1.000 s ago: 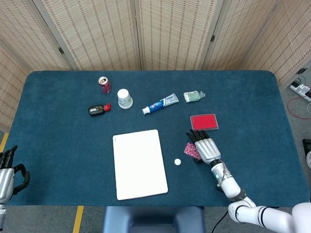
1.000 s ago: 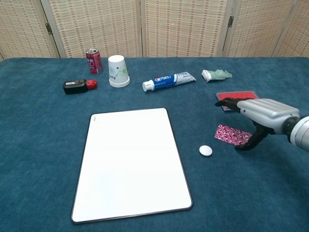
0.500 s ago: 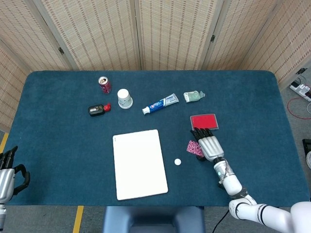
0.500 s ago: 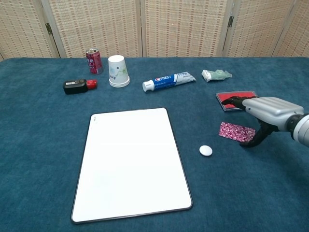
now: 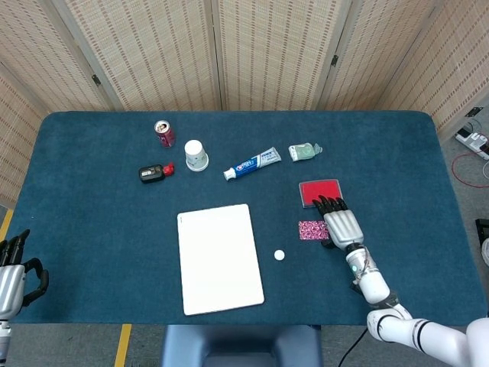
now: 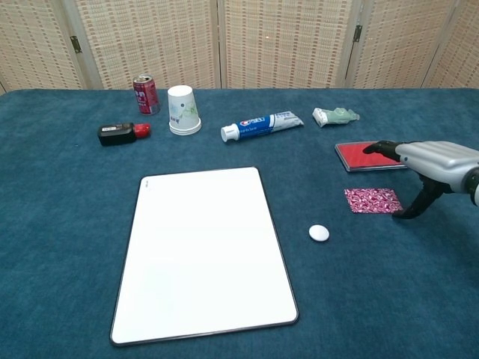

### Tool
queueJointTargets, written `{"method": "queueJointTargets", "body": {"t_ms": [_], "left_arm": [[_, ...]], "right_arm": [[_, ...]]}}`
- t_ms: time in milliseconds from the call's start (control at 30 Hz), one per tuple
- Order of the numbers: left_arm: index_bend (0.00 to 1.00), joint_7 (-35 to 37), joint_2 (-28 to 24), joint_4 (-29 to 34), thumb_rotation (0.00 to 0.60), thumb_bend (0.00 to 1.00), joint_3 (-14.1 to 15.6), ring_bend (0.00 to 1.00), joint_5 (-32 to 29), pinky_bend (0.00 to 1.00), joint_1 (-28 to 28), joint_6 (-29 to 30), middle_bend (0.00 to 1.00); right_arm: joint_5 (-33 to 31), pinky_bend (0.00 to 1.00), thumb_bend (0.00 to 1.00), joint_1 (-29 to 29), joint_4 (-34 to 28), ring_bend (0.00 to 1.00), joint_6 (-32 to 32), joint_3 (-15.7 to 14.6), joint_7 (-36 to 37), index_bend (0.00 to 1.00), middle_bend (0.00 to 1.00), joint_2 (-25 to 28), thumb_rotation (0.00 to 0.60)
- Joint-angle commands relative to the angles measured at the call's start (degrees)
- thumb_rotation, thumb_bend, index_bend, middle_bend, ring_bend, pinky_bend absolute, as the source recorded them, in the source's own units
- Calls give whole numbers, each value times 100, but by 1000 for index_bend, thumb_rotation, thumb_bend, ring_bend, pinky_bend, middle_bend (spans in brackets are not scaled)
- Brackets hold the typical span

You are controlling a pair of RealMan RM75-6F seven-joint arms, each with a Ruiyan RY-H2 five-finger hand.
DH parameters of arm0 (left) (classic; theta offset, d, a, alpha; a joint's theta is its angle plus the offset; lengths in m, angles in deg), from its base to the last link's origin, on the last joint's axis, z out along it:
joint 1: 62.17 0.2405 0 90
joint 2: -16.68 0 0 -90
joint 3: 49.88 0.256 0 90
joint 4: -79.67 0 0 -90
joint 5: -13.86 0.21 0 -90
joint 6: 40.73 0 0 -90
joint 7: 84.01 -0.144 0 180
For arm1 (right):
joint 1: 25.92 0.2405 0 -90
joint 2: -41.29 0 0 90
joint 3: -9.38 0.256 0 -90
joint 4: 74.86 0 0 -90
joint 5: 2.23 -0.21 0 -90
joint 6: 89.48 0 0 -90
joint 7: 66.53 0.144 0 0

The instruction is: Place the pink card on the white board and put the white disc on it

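Chest view: one pink card (image 6: 373, 200) with a dark patterned face lies flat on the worktop (image 6: 67, 217), just left of the right robot hand (image 6: 426, 168), whose thumb reaches down beside the card's right edge; the hand grasps nothing, fingers extended. One white disc (image 6: 319, 232) sits further left, apart from the card. One white board (image 6: 204, 250) lies to the left of it, bare. One red pad (image 6: 359, 155) lies under the fingertips. One upturned cup (image 6: 183, 109), contents hidden. Left robot hand (image 5: 14, 277) is raised at the worktop's edge, fingers loosely curled, holding nothing.
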Motion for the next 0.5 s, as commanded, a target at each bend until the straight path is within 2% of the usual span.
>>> {"method": "queueJointTargets", "body": {"t_ms": [33, 200, 367, 500], "left_arm": [[96, 15, -1, -5, 600, 155, -3, 56, 1, 0, 4, 6, 47], [100, 33, 13, -28, 600, 155, 2, 57, 17, 0, -9, -15, 47], [104, 81, 38, -60, 600, 155, 12, 58, 55, 0, -10, -9, 47], [105, 110, 43, -98, 600, 156, 29, 58, 35, 0, -3, -41, 47]], "right_arm": [[-43, 56, 228, -39, -384, 75, -47, 0, -39, 42, 68, 252, 600], [-160, 56, 227, -45, -819, 63, -96, -19, -245, 170, 70, 478, 600], [-458, 56, 227, 46, -962, 54, -4, -10, -502, 282, 70, 474, 600], [-748, 56, 226, 150, -894, 49, 113, 44, -607, 304, 70, 402, 600]]}}
